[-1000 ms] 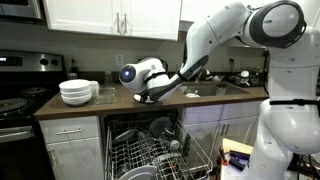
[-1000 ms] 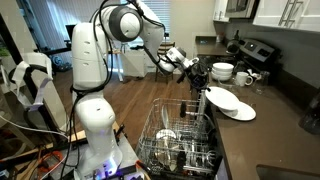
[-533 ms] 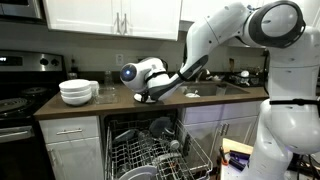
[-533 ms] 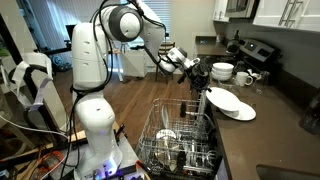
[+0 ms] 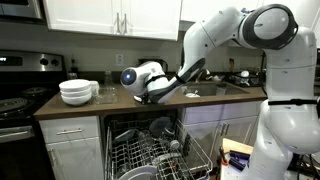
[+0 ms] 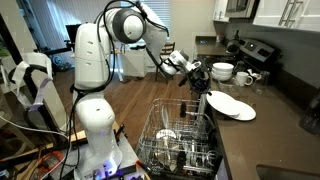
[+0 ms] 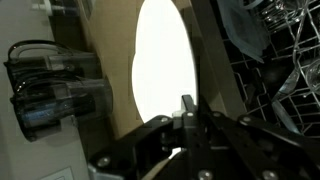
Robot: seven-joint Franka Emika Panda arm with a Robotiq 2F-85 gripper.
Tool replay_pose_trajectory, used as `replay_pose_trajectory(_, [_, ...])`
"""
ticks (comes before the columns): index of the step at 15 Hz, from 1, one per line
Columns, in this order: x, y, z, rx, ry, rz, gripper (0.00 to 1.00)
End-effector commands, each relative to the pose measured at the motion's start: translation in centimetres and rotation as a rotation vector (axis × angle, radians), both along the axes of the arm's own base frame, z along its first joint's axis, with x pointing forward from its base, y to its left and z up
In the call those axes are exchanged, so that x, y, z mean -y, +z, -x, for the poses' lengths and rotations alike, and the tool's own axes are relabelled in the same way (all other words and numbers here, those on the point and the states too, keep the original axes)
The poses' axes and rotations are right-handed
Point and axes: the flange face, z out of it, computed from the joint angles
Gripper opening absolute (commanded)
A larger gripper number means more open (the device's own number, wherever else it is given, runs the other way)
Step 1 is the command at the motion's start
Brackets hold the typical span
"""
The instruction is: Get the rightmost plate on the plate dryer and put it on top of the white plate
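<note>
The plate dryer is a grey wire rack [image 6: 180, 135] pulled out below the counter, also in the other exterior view [image 5: 150, 155] and at the right of the wrist view [image 7: 285, 60]. The white plate [image 6: 234, 106] lies flat on the counter and shows as a bright oval in the wrist view [image 7: 163, 60]. My gripper [image 6: 203, 84] hangs at the counter's edge beside the white plate, also in an exterior view [image 5: 146, 96]. It is shut on the edge of another white plate, close above the white plate.
A stack of deep white bowls [image 5: 78, 92] and glass mugs [image 5: 106, 93] stand on the counter toward the stove [image 5: 15, 100]. A dark container [image 7: 55, 85] stands beyond the white plate. The rack holds several dishes. The sink [image 5: 225, 88] lies behind the arm.
The arm has shifted slightly and the gripper has moved a little nearer the white plate. Apart from the held plate, nothing else has moved.
</note>
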Motion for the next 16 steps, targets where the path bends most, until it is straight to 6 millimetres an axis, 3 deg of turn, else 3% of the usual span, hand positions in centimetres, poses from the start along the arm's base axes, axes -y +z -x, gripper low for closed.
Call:
replay_pose_trajectory(1, [1.1,0.6,-1.7,-0.007,0.035,0.007,0.06])
replay_pose_trajectory(16, [5.0,-0.1,-5.9,-0.029,0.083,-0.005,0.06])
